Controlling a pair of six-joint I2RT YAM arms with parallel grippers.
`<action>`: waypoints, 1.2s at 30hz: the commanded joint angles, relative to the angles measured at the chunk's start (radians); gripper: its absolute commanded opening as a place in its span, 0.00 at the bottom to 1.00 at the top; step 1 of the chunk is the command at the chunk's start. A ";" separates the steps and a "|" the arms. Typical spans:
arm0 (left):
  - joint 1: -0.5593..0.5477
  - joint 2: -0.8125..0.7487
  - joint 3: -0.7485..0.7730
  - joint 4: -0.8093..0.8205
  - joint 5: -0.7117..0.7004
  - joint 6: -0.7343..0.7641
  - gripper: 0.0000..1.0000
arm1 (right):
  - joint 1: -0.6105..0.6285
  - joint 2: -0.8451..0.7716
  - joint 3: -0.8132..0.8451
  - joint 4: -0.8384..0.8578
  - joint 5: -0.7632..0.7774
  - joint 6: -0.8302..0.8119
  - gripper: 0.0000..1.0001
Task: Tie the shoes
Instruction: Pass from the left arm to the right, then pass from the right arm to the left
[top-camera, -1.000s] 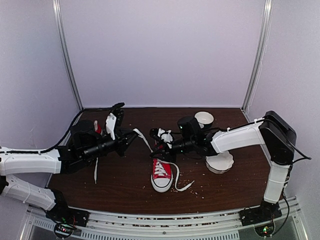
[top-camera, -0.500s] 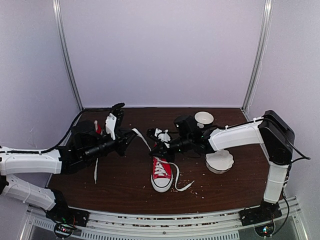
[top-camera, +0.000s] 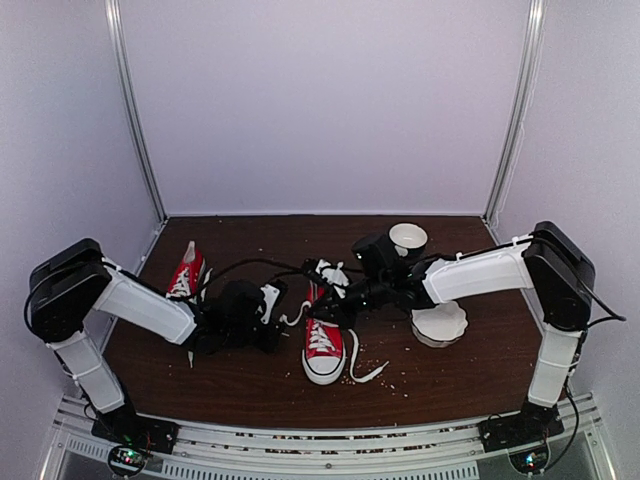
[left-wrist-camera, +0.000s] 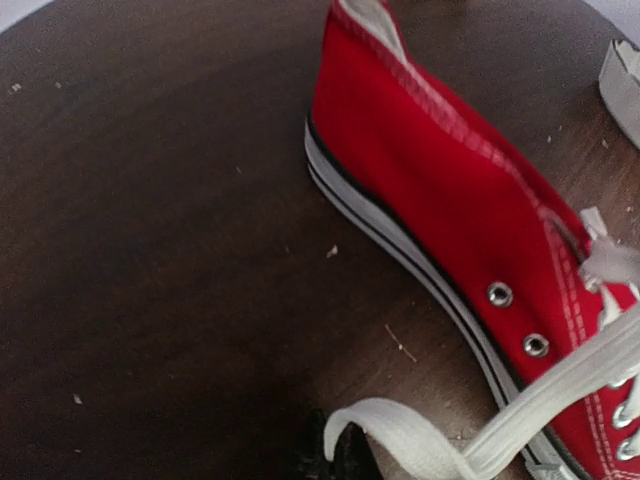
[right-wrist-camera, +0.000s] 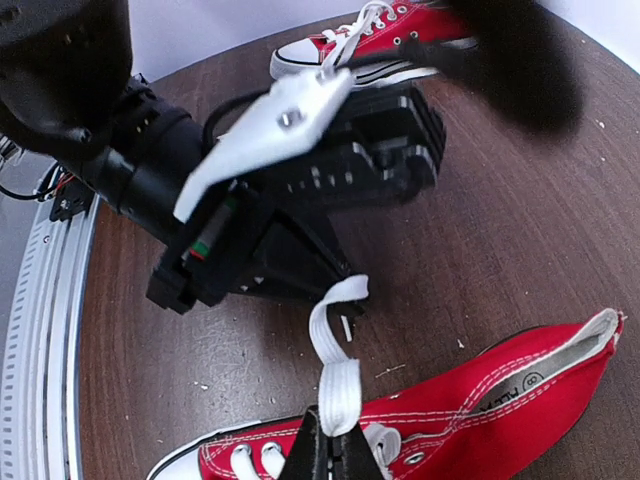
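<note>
One red shoe (top-camera: 322, 345) with a white toe cap lies mid-table, toe toward me. The other shoe (top-camera: 185, 272) lies at the back left. My left gripper (top-camera: 277, 305) is low beside the middle shoe's left side, shut on the end of its white lace (left-wrist-camera: 400, 440). The shoe's red side (left-wrist-camera: 450, 200) fills the right part of the left wrist view. My right gripper (top-camera: 325, 292) hovers over the shoe's ankle, shut on a fold of the same lace (right-wrist-camera: 340, 395). The lace runs up to the left gripper (right-wrist-camera: 340, 290). The shoe (right-wrist-camera: 470, 420) lies just under my right fingers.
A white paper cup (top-camera: 408, 238) and a white scalloped dish (top-camera: 440, 323) stand at the right, by my right arm. A second loose lace (top-camera: 362, 368) trails right of the middle shoe. Crumbs are scattered on the brown table (top-camera: 250, 375). Metal rails border the near edge.
My left arm has folded back and dropped low, bringing its gripper down beside the middle shoe. The lace is now slack. The back-left shoe is uncovered. The right gripper barely moved.
</note>
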 joint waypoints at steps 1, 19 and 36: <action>-0.006 0.055 0.022 0.091 0.123 -0.033 0.00 | -0.005 -0.052 -0.003 -0.015 0.026 0.061 0.00; -0.298 -0.046 -0.149 0.624 -0.376 0.305 0.76 | -0.005 -0.064 -0.001 0.037 0.060 0.237 0.00; -0.256 0.182 -0.158 0.952 -0.335 0.323 0.84 | -0.005 -0.094 -0.016 0.063 0.108 0.267 0.00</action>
